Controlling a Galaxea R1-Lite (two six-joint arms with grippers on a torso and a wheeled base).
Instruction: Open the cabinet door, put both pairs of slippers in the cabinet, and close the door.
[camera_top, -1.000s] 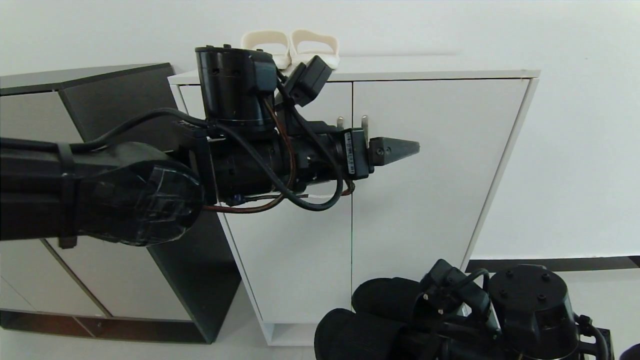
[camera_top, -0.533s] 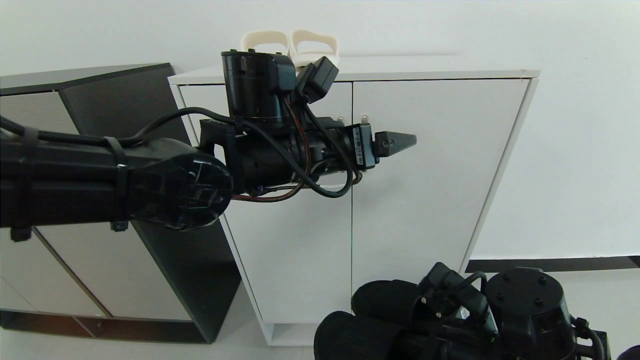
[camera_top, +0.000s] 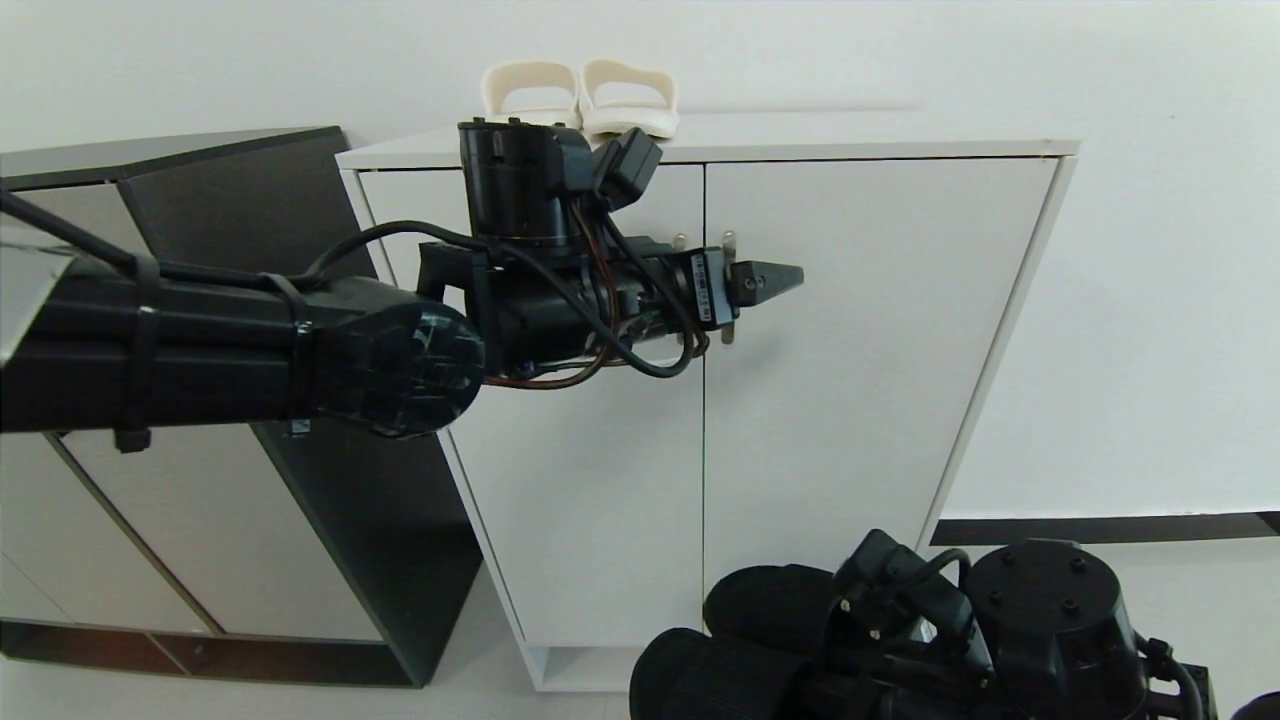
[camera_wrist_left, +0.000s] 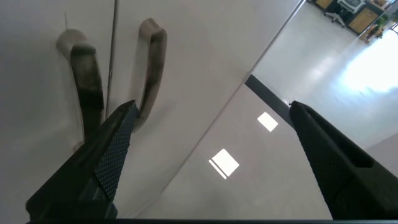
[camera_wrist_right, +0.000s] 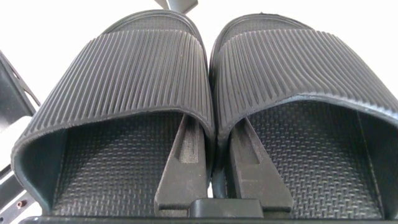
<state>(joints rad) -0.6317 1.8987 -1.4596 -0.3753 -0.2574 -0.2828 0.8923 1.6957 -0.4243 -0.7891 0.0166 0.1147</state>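
The white cabinet (camera_top: 860, 350) has both doors closed, with two metal handles (camera_top: 728, 243) beside the centre seam. My left gripper (camera_top: 775, 280) is level with the handles, in front of the right door. In the left wrist view the gripper (camera_wrist_left: 211, 112) stands open, with the right door's handle (camera_wrist_left: 152, 65) close by one finger (camera_wrist_left: 102, 158). A cream pair of slippers (camera_top: 580, 92) rests on the cabinet top. Low in front of the cabinet, my right gripper (camera_wrist_right: 214, 124) is shut on the black slippers (camera_wrist_right: 205, 81), pinching their adjoining inner walls; the same pair (camera_top: 745, 630) appears in the head view.
A dark cabinet (camera_top: 250, 200) with grey panels stands directly left of the white one. A white wall with a dark baseboard (camera_top: 1100, 527) runs behind to the right, with open floor below it.
My left arm has moved toward the cabinet, bringing its gripper closer to the door handles. The right arm with the black slippers has hardly shifted.
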